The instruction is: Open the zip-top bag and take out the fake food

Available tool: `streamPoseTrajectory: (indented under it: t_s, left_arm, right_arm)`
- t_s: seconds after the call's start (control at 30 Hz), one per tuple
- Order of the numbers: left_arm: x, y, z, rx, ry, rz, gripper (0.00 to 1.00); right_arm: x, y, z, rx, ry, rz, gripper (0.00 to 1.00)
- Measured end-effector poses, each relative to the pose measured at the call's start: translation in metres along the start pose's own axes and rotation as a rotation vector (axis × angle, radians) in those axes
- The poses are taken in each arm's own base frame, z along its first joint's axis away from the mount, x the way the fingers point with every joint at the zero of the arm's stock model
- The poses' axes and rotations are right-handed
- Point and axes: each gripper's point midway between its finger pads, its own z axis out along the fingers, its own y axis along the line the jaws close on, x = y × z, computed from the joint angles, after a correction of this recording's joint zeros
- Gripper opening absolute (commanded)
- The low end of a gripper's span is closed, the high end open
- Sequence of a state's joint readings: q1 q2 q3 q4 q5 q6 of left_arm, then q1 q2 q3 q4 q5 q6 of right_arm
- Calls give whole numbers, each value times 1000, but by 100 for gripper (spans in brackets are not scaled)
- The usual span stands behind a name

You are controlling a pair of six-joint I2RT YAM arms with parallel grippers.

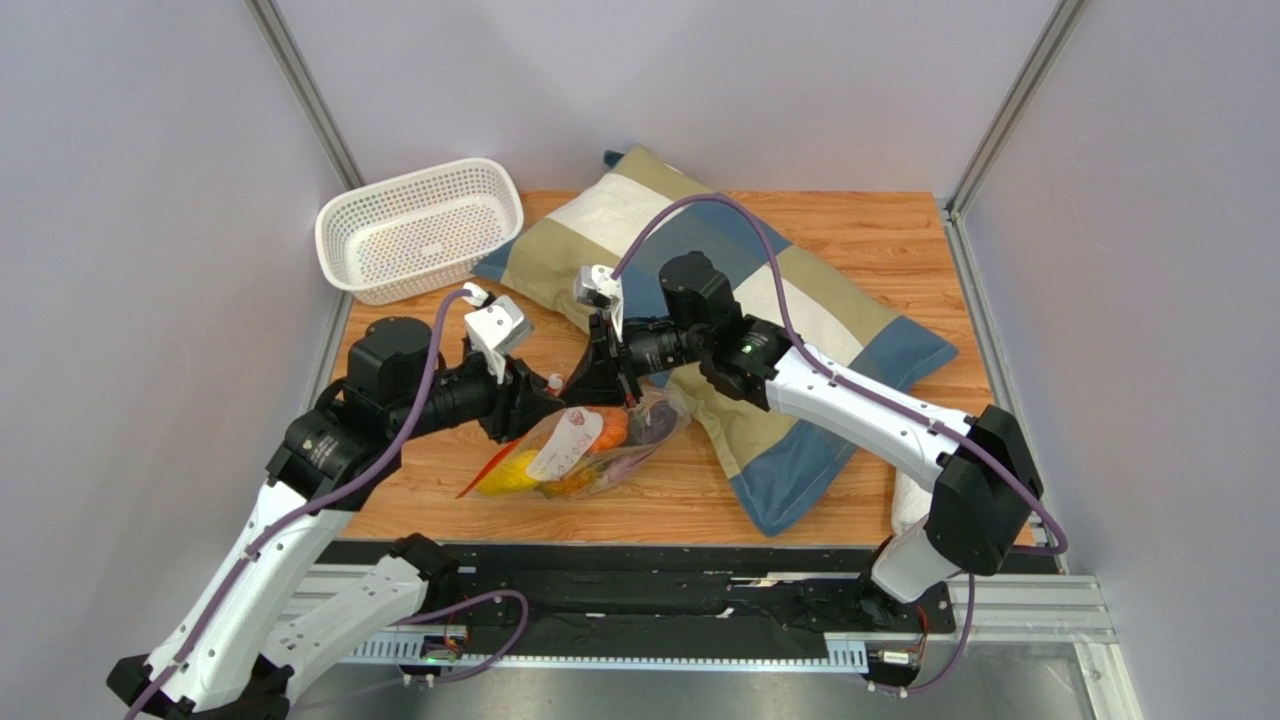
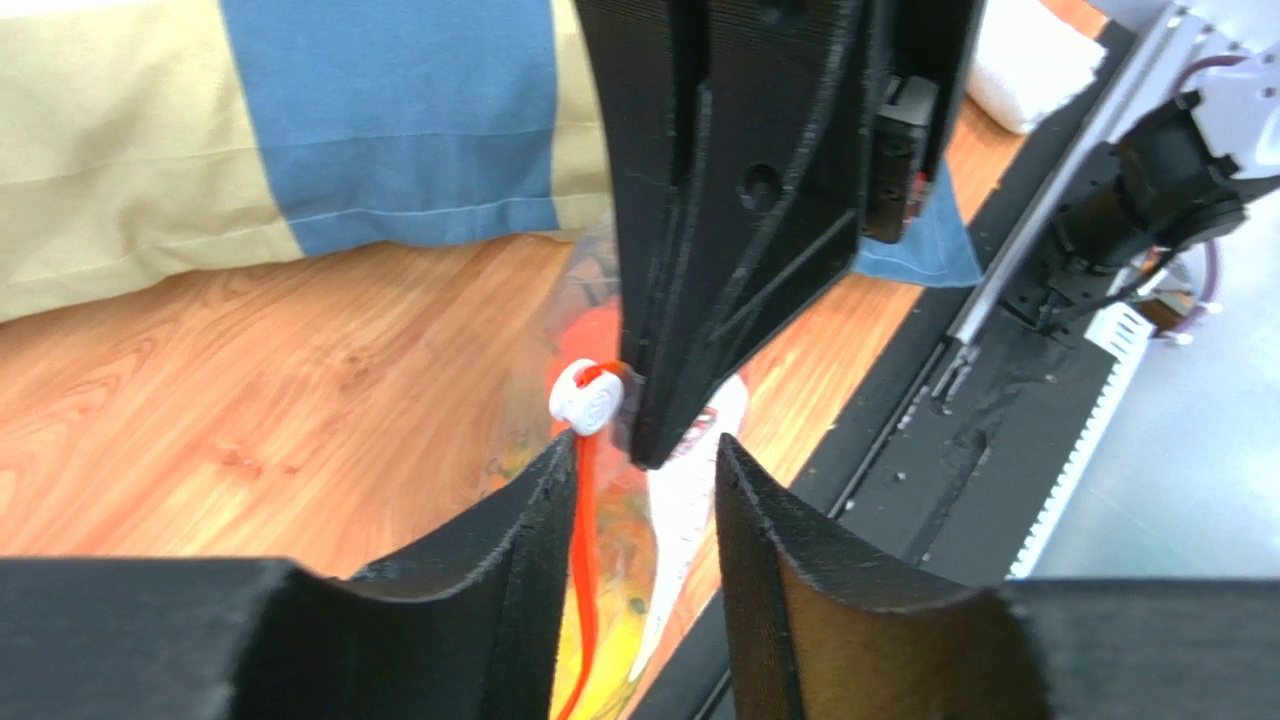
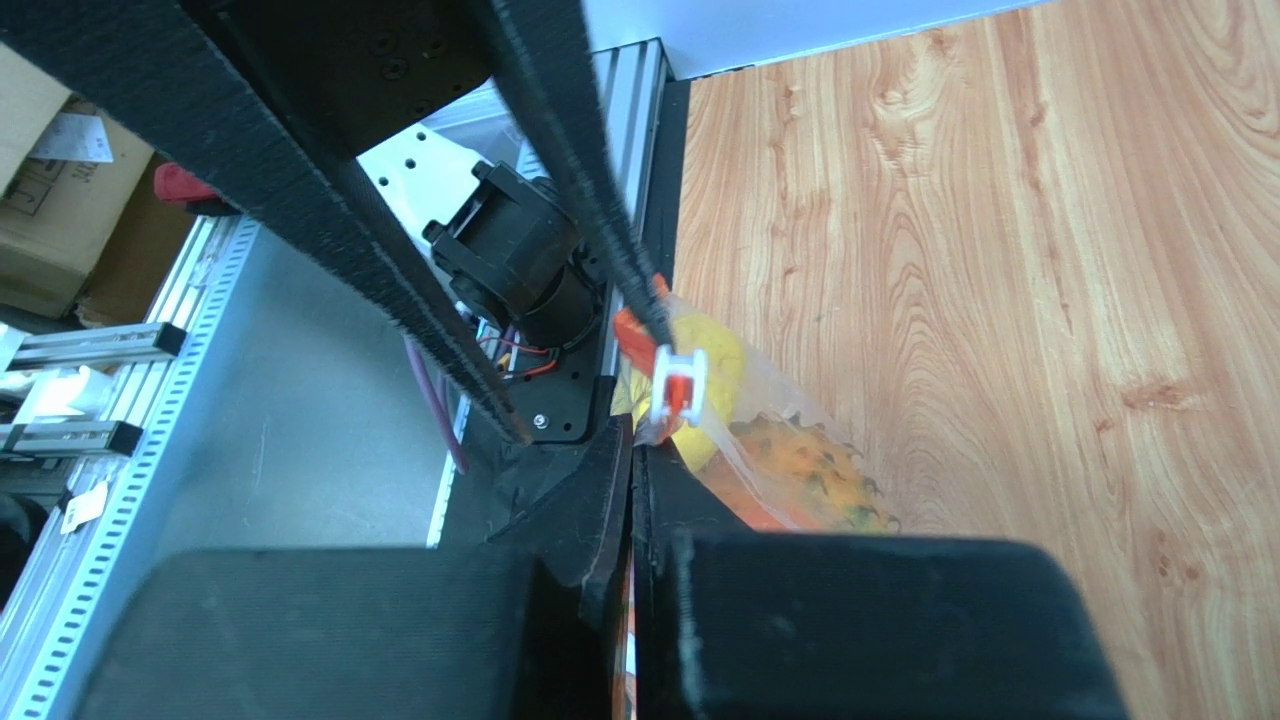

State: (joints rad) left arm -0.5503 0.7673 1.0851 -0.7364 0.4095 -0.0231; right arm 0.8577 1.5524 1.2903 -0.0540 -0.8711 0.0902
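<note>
The zip-top bag (image 1: 594,450) hangs over the wooden table near the front, with the fake food inside: an orange piece (image 1: 609,435) and a yellow piece (image 1: 511,477). Both grippers meet at its raised top edge. My right gripper (image 3: 631,450) is shut on the bag's edge just beside the white slider (image 3: 679,378). A speckled orange fruit (image 3: 812,465) shows through the plastic. My left gripper (image 2: 646,450) is open around the orange-red zip strip (image 2: 583,570), which runs along its left finger below the slider (image 2: 586,398). The right gripper's fingers (image 2: 721,225) hang just above.
A white perforated basket (image 1: 418,225) stands at the back left. A blue and cream patchwork pillow (image 1: 812,330) lies across the middle and right, under the right arm. The black rail (image 1: 631,593) runs along the table's near edge.
</note>
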Motion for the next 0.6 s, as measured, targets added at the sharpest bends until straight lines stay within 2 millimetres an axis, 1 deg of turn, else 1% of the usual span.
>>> streamPoseTrajectory:
  t_s: [0.2, 0.4, 0.5, 0.53, 0.6]
  left_arm:
    - [0, 11, -1, -64, 0, 3, 50]
    - [2, 15, 3, -74, 13, -3, 43]
    - [-1, 12, 3, -59, 2, 1, 34]
    - [-3, 11, 3, -52, -5, 2, 23]
    - [-5, 8, 3, -37, -16, 5, 10]
  right_arm:
    - [1, 4, 0, -22, 3, 8, 0]
    - [1, 6, 0, -30, 5, 13, 0]
    - [1, 6, -1, -33, 5, 15, 0]
    - [1, 7, -1, -36, 5, 15, 0]
    - [1, 7, -1, -37, 5, 16, 0]
